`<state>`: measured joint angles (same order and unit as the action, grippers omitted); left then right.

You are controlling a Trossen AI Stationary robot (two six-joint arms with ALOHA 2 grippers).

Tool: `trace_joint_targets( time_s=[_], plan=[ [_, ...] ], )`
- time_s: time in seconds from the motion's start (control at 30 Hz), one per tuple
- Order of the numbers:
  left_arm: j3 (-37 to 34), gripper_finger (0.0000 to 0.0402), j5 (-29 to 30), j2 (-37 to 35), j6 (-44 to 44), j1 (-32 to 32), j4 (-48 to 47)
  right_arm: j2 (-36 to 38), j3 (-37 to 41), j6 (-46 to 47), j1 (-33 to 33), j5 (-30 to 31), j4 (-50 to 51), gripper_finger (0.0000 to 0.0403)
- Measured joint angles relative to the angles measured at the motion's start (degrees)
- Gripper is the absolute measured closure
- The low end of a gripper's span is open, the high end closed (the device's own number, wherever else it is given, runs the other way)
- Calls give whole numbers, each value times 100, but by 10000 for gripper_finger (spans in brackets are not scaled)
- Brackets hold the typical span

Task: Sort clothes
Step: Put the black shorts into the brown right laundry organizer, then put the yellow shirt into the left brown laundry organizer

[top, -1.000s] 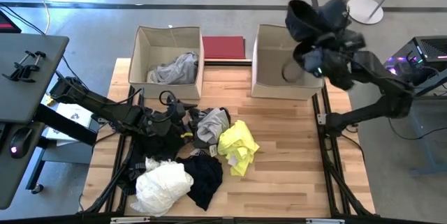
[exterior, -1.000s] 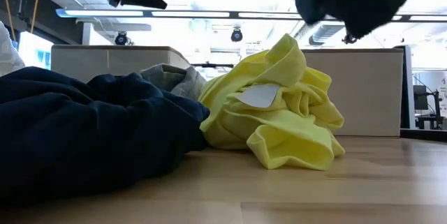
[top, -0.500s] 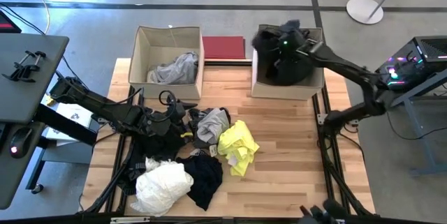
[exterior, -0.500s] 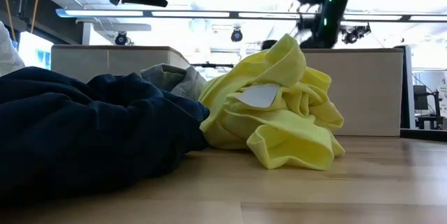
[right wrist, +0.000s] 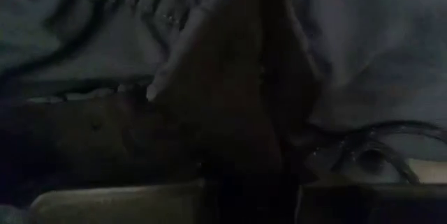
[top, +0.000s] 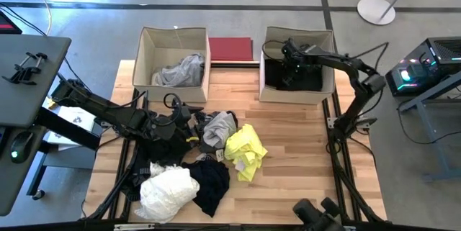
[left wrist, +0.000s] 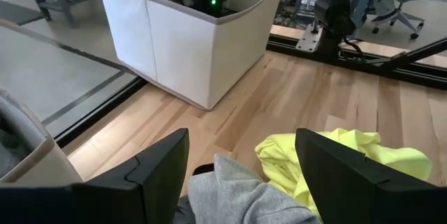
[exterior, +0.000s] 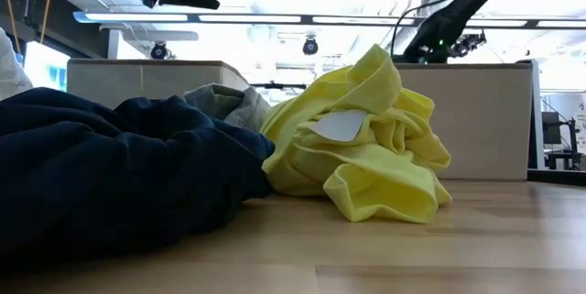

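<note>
The clothes lie heaped at the table's middle: a neon yellow garment (top: 245, 150), a grey one (top: 218, 127), a white one (top: 167, 191) and a black one (top: 211, 180). My left gripper (top: 189, 118) hangs part open well above the heap, touching nothing. My right gripper (top: 292, 62) reaches down into the right beige box (top: 328, 58), shut on a dark garment (top: 306, 80) that lies inside. Another grey garment (top: 180, 71) rests on the floor of the left beige box (top: 144, 58). My right gripper comes from above, pointing down into the box. A raised fold of the dark garment (right wrist: 230, 112) runs into the gap between its two fingers. The rest of the cloth lies slack around them on the box floor. How many layers it has, I cannot tell.
A flat dark red board (top: 230, 48) lies between the two boxes at the far edge. In the low view a navy garment (exterior: 110, 175) fills the near left. Bare wood spreads across the table's right half, in front of the right box.
My right gripper has swung down from high over the table's far right corner into the right box, tipping from near level to pointing down. The dark garment went with it and now lies in the box instead of hanging in the air.
</note>
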<state>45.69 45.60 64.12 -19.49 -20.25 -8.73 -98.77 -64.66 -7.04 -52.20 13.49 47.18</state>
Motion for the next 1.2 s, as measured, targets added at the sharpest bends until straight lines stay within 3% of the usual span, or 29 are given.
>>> trace_joint_targets(
  time_s=[0.2, 0.43, 0.7, 0.8, 0.93, 1.2],
  plan=[
    [0, 149, 0, 0, 2, 0, -2, 90, -36, 56, 6, -9, 189, 272],
    [0, 149, 0, 0, -44, -2, -2, 915, -758, 257, 6, 2, 1236, 181],
    [2, 149, 0, 0, -146, -2, -2, 2514, -1226, 814, 463, 49, 1523, 168],
    [2, 149, 0, 0, -149, -2, 0, 3097, -1212, 813, 1033, 40, 1478, 174],
    [2, 149, 0, 0, -161, -2, 2, 3856, -816, 755, 2259, -237, 925, 178],
    [2, 149, 0, 0, -247, -2, 4, 4902, 1487, 720, 4947, -1276, -2345, 178]
  ],
)
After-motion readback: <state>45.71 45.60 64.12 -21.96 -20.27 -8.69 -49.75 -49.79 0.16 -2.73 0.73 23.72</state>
